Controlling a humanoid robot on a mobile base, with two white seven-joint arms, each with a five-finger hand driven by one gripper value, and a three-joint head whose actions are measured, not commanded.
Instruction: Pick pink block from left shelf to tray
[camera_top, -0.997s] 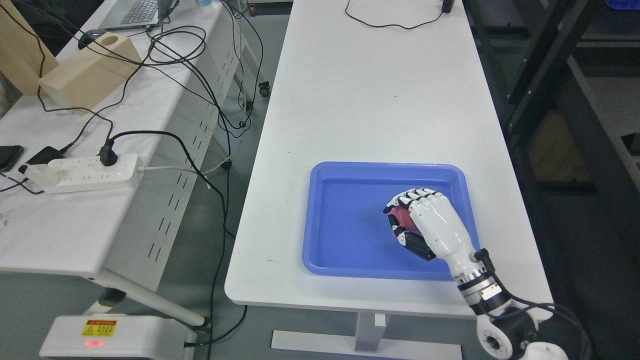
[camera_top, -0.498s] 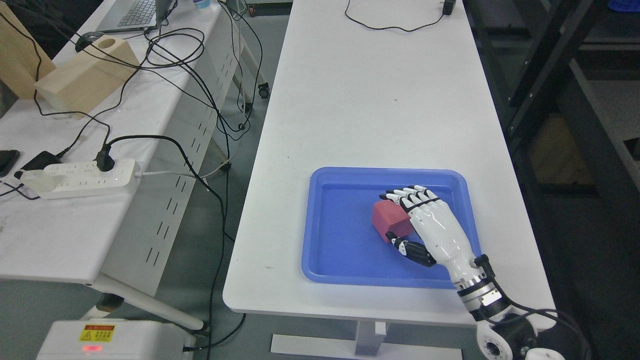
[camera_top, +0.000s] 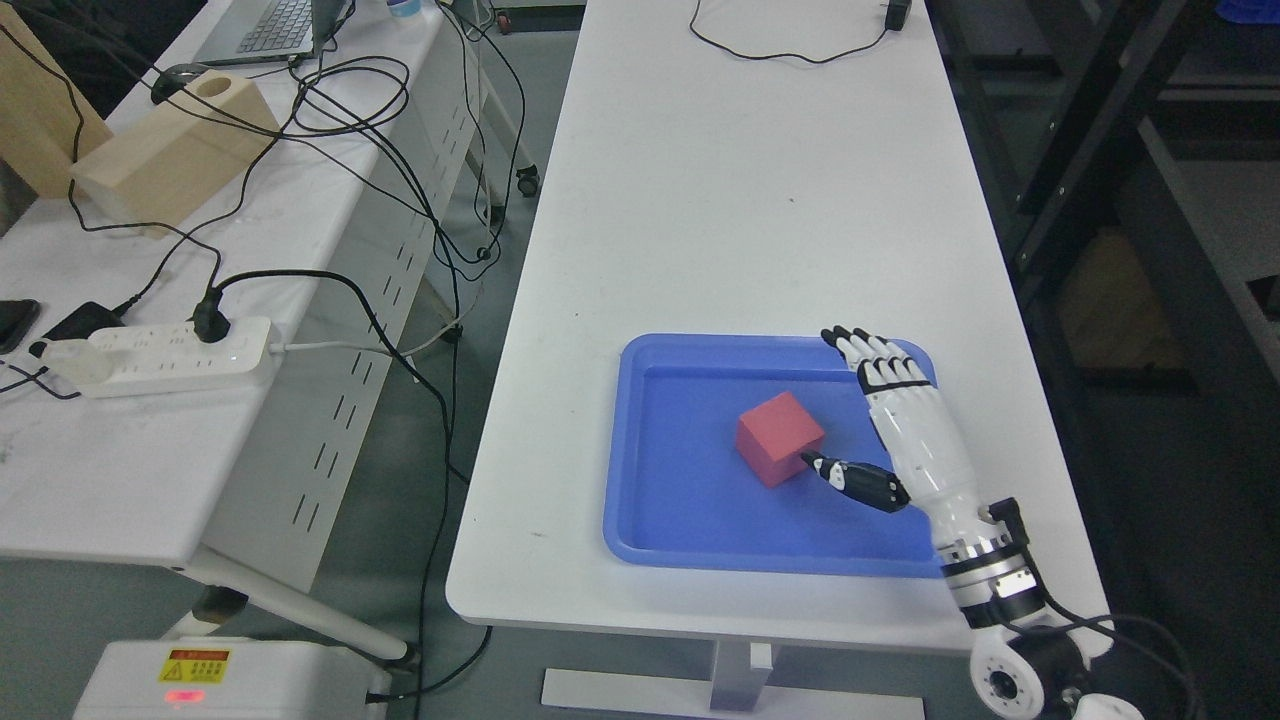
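Right robot hand (camera_top: 905, 430) enters from lower right, over the right side of the blue tray (camera_top: 680, 520), fingers (camera_top: 880, 365) straight & spread, holding nothing; thumb tip just beside the pink block (camera_top: 780, 437), contact unclear. Block sits flat in the tray, approx. in the middle. Tray rests at the near end of the white tabletop (camera_top: 740, 200). Black cable (camera_top: 770, 52) at far end.

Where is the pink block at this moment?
In the head view, the pink block lies inside the blue tray, at about its middle, just left of the open right hand.
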